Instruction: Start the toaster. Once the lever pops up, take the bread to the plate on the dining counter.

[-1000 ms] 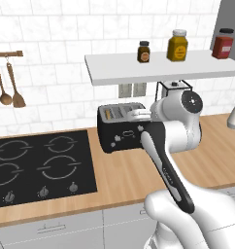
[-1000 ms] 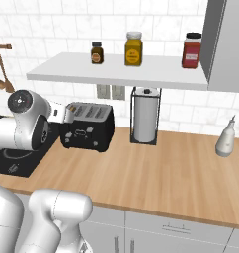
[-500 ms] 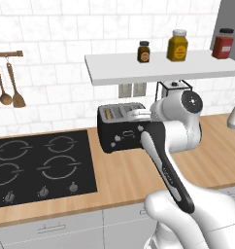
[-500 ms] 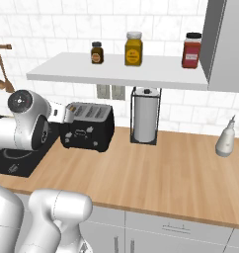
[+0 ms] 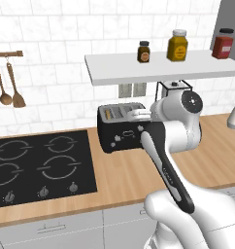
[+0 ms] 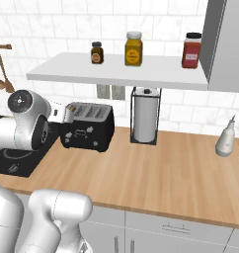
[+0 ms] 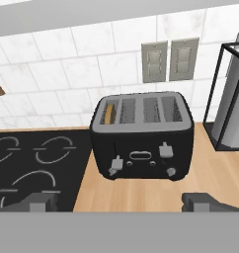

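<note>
The black four-slot toaster [image 7: 141, 136] stands on the wood worktop against the tiled wall, also in the base views [image 5: 120, 130] [image 6: 87, 127]. A brown slice of bread [image 7: 109, 113] sits down in its leftmost slot. On the toaster's front, the left lever [image 7: 115, 165] sits lower than the right lever [image 7: 165, 149]. My gripper [image 7: 122, 202] is open and empty, a short way in front of the toaster and facing it, touching nothing. The plate and the dining counter are out of view.
A black cooktop [image 5: 37, 165] lies left of the toaster. A paper towel holder [image 6: 145, 116] stands to its right, and a pale bottle [image 6: 225, 138] farther right. A white shelf [image 6: 116, 76] with three jars hangs above. Wooden utensils [image 5: 8, 90] hang at far left.
</note>
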Robot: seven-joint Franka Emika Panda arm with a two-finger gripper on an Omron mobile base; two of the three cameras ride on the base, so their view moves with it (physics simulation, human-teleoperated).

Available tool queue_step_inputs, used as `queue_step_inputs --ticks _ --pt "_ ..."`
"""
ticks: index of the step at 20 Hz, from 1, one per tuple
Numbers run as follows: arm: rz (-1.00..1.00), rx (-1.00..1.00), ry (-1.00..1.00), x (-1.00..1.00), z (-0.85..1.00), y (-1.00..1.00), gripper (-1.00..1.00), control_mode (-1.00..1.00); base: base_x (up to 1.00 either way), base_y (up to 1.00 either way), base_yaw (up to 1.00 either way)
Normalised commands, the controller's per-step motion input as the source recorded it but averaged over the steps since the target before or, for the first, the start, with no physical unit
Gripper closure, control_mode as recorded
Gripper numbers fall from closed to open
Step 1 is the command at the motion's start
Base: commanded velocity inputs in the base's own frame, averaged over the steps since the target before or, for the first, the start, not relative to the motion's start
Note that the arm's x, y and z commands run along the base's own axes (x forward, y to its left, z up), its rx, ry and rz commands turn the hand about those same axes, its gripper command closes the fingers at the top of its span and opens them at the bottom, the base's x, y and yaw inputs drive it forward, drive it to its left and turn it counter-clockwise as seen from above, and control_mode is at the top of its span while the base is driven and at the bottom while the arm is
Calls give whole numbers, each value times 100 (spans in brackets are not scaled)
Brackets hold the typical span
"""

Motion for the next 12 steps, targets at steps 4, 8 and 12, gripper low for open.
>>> queue_step_inputs --ticks 4,8,12 --pt "0 0 0 0 0 0 -100 -100 0 0 0" --pt "0 0 0 0 0 0 -100 -100 0 0 0" --pt "0 0 0 0 0 0 -100 -100 0 0 0"
